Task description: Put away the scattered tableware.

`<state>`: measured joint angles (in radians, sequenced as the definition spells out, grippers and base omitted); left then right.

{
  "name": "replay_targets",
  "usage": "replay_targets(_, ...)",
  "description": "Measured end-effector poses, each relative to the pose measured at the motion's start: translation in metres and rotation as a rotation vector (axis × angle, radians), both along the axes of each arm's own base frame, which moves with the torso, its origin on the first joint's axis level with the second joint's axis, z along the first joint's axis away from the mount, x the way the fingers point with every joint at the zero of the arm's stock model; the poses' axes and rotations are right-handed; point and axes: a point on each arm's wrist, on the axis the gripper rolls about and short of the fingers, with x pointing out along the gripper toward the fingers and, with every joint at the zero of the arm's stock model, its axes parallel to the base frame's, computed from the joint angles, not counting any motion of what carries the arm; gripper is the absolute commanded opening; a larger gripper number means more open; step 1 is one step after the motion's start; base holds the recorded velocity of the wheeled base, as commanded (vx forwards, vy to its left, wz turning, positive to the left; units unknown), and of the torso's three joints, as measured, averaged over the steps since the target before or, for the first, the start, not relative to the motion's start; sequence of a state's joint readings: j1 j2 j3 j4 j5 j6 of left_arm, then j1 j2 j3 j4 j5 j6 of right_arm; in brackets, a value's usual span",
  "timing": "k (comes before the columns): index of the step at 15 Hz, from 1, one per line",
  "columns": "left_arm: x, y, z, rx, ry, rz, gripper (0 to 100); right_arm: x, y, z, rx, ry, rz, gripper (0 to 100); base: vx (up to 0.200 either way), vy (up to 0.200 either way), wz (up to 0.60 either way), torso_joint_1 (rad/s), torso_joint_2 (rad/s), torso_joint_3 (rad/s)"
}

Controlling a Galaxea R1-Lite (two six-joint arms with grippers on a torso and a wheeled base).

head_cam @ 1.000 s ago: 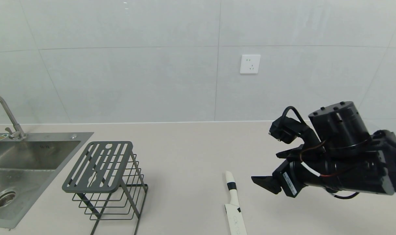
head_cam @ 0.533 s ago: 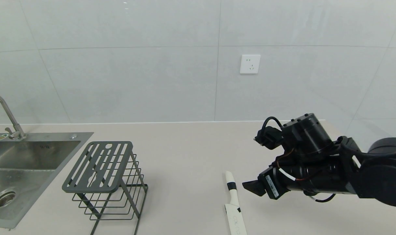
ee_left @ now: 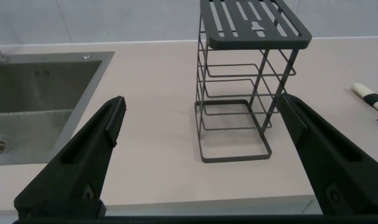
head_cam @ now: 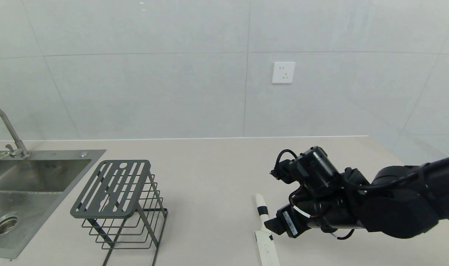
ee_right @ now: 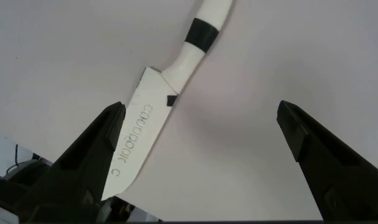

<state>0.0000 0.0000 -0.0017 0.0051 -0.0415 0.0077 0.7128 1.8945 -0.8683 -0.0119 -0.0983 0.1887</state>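
We find the knife [head_cam: 266,245] lying flat on the counter [head_cam: 209,177], its long axis running from the near edge toward the wall, blade nearest the robot and white, black-banded handle pointing away. The right gripper [head_cam: 276,225] hangs just beside it on the robot's right, jaws spread wide and empty. In the right wrist view the knife lies aslant and off toward one finger, so we judge a small shift left is needed to centre on the handle. The left gripper [ee_left: 202,102] (also spread wide and empty) faces the wire rack [head_cam: 115,192], well apart from the knife, which leaves the right arm plainly the nearer.
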Motion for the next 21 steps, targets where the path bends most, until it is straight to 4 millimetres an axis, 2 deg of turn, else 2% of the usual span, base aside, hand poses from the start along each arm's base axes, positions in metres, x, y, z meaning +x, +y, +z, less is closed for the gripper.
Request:
replay_targets(3,0.0,0.0,0.0,0.0,0.001,0.0,100,-0.006,0.025,-0.015,0.003,0.044,0.011,100,0.0,0.0,0.0,0.0,0.0,0.0)
replay_targets(6,0.0,0.0,0.0,0.0,0.001,0.0,100,-0.011,0.037,-0.03,-0.026,0.077,0.042,100,0.0,0.0,0.0,0.0,0.0,0.0)
replay_targets(9,0.0,0.0,0.0,0.0,0.0,0.001,100,-0.012,0.039,-0.04,-0.026,0.115,-0.003,100,0.0,0.0,0.0,0.0,0.0,0.0)
replay_targets(13,0.0,0.0,0.0,0.0,0.0,0.002,100,-0.013,0.04,-0.045,0.007,0.155,-0.094,100,0.0,0.0,0.0,0.0,0.0,0.0)
replay_targets(21,0.0,0.0,0.0,-0.002,0.001,0.002,100,-0.009,0.042,-0.048,0.052,0.166,-0.096,100,0.0,0.0,0.0,0.0,0.0,0.0)
